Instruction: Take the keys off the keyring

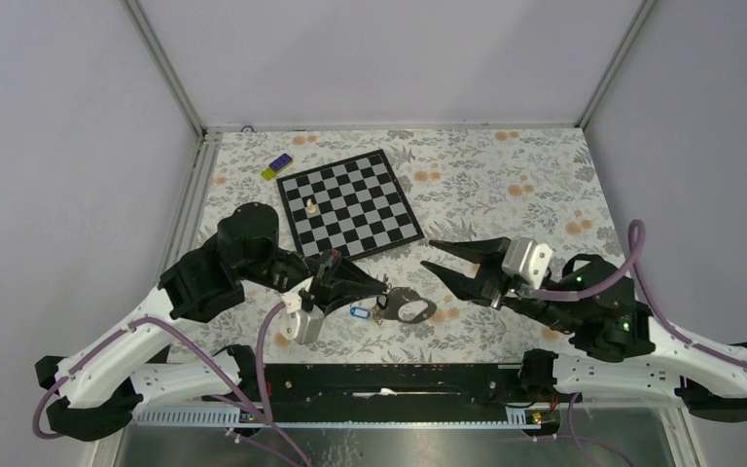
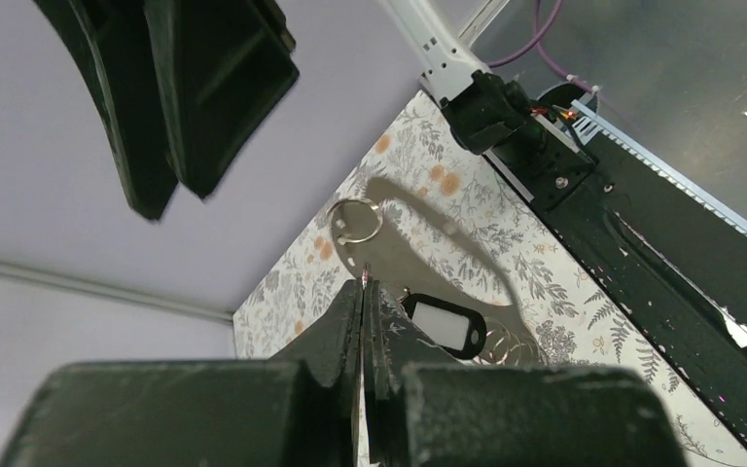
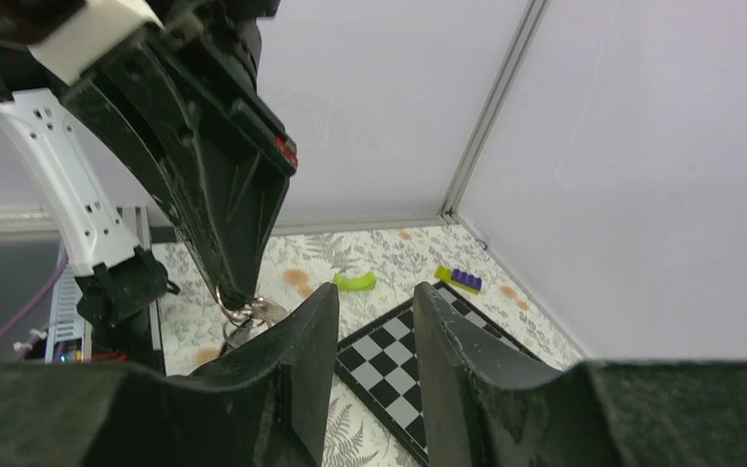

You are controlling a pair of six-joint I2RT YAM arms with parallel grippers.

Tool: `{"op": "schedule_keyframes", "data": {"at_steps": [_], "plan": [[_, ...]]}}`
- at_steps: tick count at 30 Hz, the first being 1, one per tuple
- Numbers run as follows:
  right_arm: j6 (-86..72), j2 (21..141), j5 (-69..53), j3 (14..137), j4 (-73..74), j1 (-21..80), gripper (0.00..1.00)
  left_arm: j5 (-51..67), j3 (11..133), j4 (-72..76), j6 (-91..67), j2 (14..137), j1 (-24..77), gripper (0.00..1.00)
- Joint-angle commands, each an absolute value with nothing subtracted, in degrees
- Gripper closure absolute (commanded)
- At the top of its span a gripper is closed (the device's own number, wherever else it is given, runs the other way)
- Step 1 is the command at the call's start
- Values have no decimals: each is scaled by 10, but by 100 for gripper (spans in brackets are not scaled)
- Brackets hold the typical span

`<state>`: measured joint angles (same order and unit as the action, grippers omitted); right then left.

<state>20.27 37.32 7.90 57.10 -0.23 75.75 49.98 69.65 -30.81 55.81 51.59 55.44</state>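
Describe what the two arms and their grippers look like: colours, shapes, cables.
Both the left arm and the right arm have white, perforated lower links and black joint housings. A purple cable loops along each. Each wrist carries a white camera block. The left gripper and right gripper have long, black, tapering fingers.

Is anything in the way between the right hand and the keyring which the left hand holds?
Nothing visible does. The open right hand faces the keyring, which is pinched in the tips of the left hand, with only a gap between them.
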Motion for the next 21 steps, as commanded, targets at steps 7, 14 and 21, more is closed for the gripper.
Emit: {"op": "schedule_keyframes", "data": {"at_steps": [7, 14, 21], "plan": [[220, 408, 71, 577, 37, 761, 56, 556, 737, -323, 617, 517, 555, 100], [186, 426, -32, 586, 82, 761, 51, 530, 734, -313, 640, 515, 555, 100], [156, 427, -47, 561, 30, 761, 58, 526, 722, -286, 638, 508, 555, 100]]}}
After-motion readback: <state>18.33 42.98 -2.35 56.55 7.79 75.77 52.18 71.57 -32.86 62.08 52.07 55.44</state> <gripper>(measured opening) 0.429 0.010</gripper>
